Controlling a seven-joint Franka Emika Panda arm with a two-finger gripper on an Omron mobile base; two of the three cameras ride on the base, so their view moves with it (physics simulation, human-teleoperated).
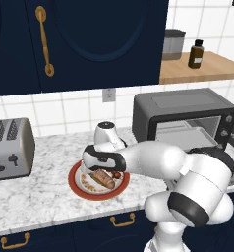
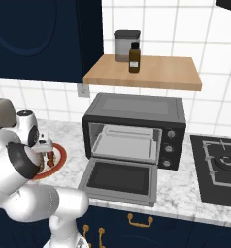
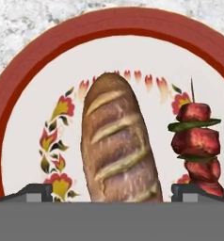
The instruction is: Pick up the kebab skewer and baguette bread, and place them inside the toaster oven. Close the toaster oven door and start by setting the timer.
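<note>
You are at the first pick, with the baguette bread [image 3: 118,141] lying lengthwise straight ahead of the hand and the kebab skewer [image 3: 197,143] beside it, apart from the loaf, both on the red-rimmed plate [image 3: 20,84] that sits on the marble table [image 1: 40,197]. The fingers [image 3: 36,192] are spread as wide as they go and hold nothing — one tip stands on either side of the loaf, so the bread looks like the target. To do this well, come straight down so the loaf stays centred between the tips, and watch the tip nearest the skewer: it sits very close to the lowest red chunk and could nudge the stick off line as you descend. Close across the loaf's width, near its middle, since a grip toward one end would likely let it tilt on the lift. Press gently — the crust looks firm, yet the rounded sides may slip. The toaster oven [image 2: 134,128] stands to the right with the toaster oven door [image 2: 118,180] already dropped open and flat, rack exposed, so the carry is clear. As for pose, the arm folds forward and low over the plate in the left base view, elbow bent, hand pointing steeply down at the food.
</note>
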